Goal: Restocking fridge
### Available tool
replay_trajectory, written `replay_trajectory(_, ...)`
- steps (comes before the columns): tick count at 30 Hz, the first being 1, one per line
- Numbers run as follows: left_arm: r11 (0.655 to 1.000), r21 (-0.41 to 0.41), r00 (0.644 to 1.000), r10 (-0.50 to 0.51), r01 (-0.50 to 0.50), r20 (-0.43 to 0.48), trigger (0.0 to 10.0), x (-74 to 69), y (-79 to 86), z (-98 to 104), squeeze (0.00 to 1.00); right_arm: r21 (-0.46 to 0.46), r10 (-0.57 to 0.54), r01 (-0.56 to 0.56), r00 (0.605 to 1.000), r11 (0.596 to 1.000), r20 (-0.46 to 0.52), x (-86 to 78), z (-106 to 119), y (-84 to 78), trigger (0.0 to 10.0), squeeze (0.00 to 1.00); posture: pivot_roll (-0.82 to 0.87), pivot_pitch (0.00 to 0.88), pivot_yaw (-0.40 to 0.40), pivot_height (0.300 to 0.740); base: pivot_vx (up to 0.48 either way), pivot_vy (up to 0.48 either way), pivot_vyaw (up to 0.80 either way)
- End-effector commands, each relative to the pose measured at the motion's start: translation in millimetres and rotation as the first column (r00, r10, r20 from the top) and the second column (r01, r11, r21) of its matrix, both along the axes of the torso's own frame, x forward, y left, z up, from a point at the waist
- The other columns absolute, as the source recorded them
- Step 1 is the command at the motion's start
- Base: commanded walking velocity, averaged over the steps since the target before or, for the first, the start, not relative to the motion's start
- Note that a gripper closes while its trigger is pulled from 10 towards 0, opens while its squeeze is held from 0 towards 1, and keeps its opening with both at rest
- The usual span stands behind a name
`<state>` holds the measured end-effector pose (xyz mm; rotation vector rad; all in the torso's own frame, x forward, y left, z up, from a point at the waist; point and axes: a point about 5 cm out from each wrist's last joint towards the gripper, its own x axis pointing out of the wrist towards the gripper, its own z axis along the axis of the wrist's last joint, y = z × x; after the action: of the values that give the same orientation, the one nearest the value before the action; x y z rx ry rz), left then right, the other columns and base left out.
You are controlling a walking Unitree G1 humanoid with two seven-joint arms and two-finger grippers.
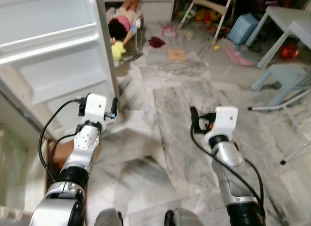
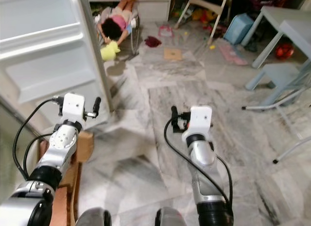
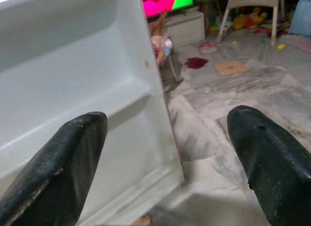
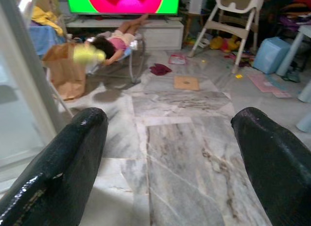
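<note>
White fridge door (image 1: 53,51) swung open on the robot's left, above marble floor (image 1: 165,138).
Left end effector (image 3: 165,163), fingers spread, faces the door's edge; right end effector (image 4: 167,158), also spread, hovers over bare floor.

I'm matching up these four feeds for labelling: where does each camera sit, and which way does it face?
Left eye: head, looking down; fridge door, left gripper, right gripper.
Right eye: same head, same scene, both arms.
Left wrist: along its open fingers at the door's inner shelves.
Right wrist: along its open fingers over the marble floor.
Shared: person in a bouncer chair.
</note>
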<state>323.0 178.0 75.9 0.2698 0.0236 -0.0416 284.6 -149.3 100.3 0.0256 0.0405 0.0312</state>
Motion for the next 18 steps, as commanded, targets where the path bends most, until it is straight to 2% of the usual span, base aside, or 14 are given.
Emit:
replay_trajectory(1, 1.0, 0.004, 0.999, -0.011, 0.011, 0.03, 10.0, -1.6, -1.4, 9, 0.0, 0.004, -0.018, 0.018, 1.0, 1.0, 0.008, 2.1, 4, -5.2, 10.0, 0.0, 0.02, 0.103, -0.045, 0.74, 0.0, 0.0, -0.8)
replay_trajectory(3, 1.0, 0.002, 0.999, -0.014, 0.014, 0.047, 10.0, -11.0, 0.5, 11, 0.0, 0.002, -0.02, 0.02, 1.0, 1.0, 0.012, 0.2, 5, -6.4, 10.0, 0.0, 0.01, 0.11, -0.048, 0.74, 0.0, 0.0, -0.8)
replay_trajectory(5, 1.0, -0.003, 0.999, -0.014, 0.014, 0.046, 10.0, -12.9, 0.8, 10, 0.0, 0.001, -0.021, 0.021, 1.0, 1.0, 0.01, -0.6, 4, -6.8, 10.0, 0.0, 0.01, 0.11, -0.048, 0.74, 0.0, 0.0, -0.8)
replay_trajectory(11, 0.998, -0.05, 0.999, -0.028, 0.03, 0.041, 10.0, -21.0, -4.3, 11, 0.0, 0.0, -0.027, 0.027, 1.0, 1.0, 0.013, -2.4, 4, -6.9, 10.0, 0.0, 0.0, 0.104, -0.04, 0.74, 0.0, -0.45, -0.8)
replay_trajectory(13, 0.998, -0.056, 0.999, -0.041, 0.042, 0.024, 10.0, -24.0, -11.2, 11, 0.0, 0.001, -0.029, 0.029, 1.0, 1.0, 0.01, -2.8, 3, -7.4, 10.0, 0.0, 0.0, 0.103, -0.039, 0.74, 0.0, -0.472, -0.49)
replay_trajectory(16, 0.997, -0.059, 0.999, -0.043, 0.044, 0.018, 10.0, -25.6, -13.2, 11, 0.0, 0.002, -0.028, 0.028, 1.0, 1.0, 0.01, -3.1, 3, -6.8, 10.0, 0.0, -0.01, 0.096, -0.038, 0.74, 0.0, -0.472, -0.46)
replay_trajectory(18, 0.997, -0.063, 0.999, -0.048, 0.048, 0.014, 10.0, -26.4, -15.1, 10, 0.0, 0.001, -0.027, 0.027, 1.0, 1.0, 0.012, -3.2, 3, -6.5, 10.0, 0.0, -0.01, 0.094, -0.036, 0.74, 0.0, -0.469, 0.0)
